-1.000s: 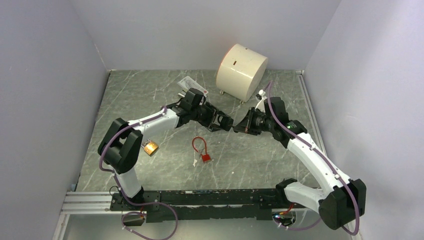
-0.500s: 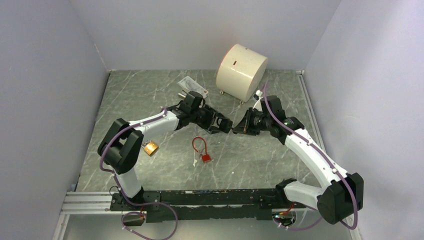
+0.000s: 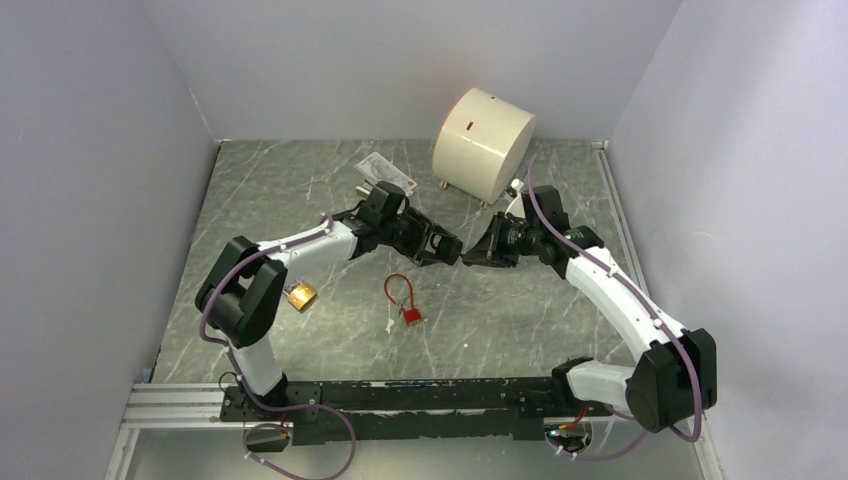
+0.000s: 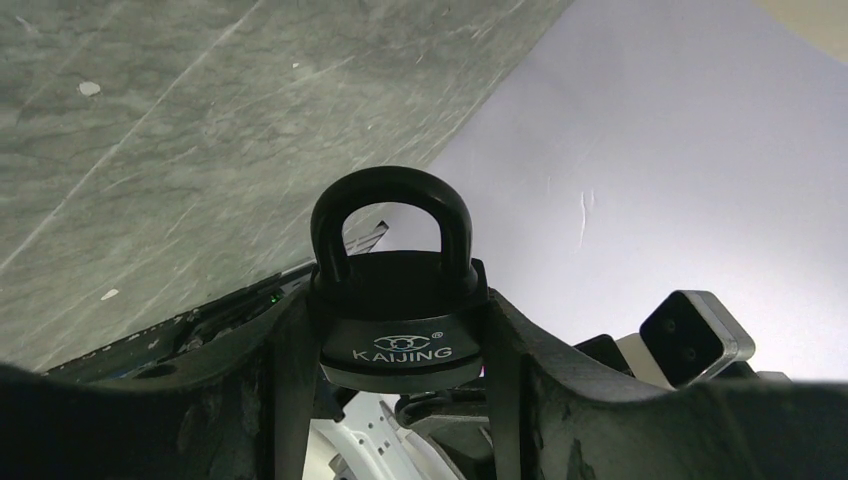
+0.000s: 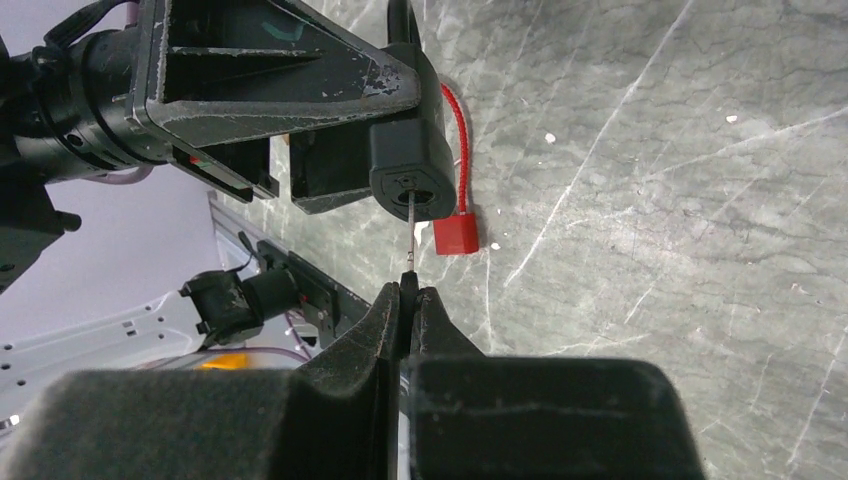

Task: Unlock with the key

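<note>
The right gripper (image 5: 408,298) has its jaws pinched flat together on the key (image 5: 411,235). Only the thin blade shows, pointing to 12 o'clock in the right wrist view. Its tip meets the keyway (image 5: 412,190) in the underside of the black padlock (image 5: 405,150); how far it has entered cannot be told.

The padlock is held off the table (image 3: 280,190) by the left gripper (image 4: 398,340), whose jaws are clamped against both sides of the lock body. In the left wrist view the body reads KAIJING, and the shackle (image 4: 390,195) arches at 12 o'clock from it with both legs seated in the body.

From above, the two grippers meet nose to nose near the middle of the table, the left arm reaching in from 9 o'clock and the right arm from 3 o'clock.

A red cable lock (image 3: 405,300) lies on the table at about 8 o'clock from that meeting point, apart from both grippers. In the right wrist view its red block sits at 5 o'clock from the padlock.

A brass padlock (image 3: 300,296) lies farther out between 8 and 9 o'clock, just beside the left arm's elbow. A white cylinder (image 3: 483,142) rests on its side at 12 o'clock near the back wall. A flat printed packet (image 3: 385,172) lies between 10 and 11 o'clock.
</note>
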Tool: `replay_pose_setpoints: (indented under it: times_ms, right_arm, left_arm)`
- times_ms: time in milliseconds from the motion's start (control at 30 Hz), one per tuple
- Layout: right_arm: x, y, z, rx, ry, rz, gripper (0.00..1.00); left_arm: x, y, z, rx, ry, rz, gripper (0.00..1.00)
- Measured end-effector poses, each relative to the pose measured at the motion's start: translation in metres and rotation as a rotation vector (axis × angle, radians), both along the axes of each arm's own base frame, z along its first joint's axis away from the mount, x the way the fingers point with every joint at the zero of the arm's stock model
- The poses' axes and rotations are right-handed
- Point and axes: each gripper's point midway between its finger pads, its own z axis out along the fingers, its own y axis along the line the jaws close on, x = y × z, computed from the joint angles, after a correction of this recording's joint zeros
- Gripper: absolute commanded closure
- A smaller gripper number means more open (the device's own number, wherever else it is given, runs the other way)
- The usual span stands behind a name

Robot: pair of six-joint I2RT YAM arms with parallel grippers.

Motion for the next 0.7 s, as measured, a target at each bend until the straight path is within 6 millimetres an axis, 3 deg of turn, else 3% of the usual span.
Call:
replay_pose_setpoints:
  times_ms: [133, 333, 500, 700]
  right_arm:
    - [0.005, 0.001, 0.000, 0.008, -0.008, -0.006, 1.00]
    - [0.008, -0.002, -0.008, 0.017, -0.202, -0.007, 1.00]
    - [0.017, -0.004, -0.003, -0.013, -0.301, 0.017, 1.00]
    - [0.022, -0.003, 0.001, -0.068, -0.215, 0.047, 1.00]
  left_arm:
    - [0.004, 0.001, -0.001, -0.004, 0.010, 0.028, 0.71]
    - [0.009, -0.001, -0.004, -0.088, 0.039, 0.096, 0.71]
    - [0.017, -0.003, 0.005, -0.134, 0.039, 0.134, 0.71]
    - [0.020, -0.002, 0.004, -0.123, 0.016, 0.138, 0.71]
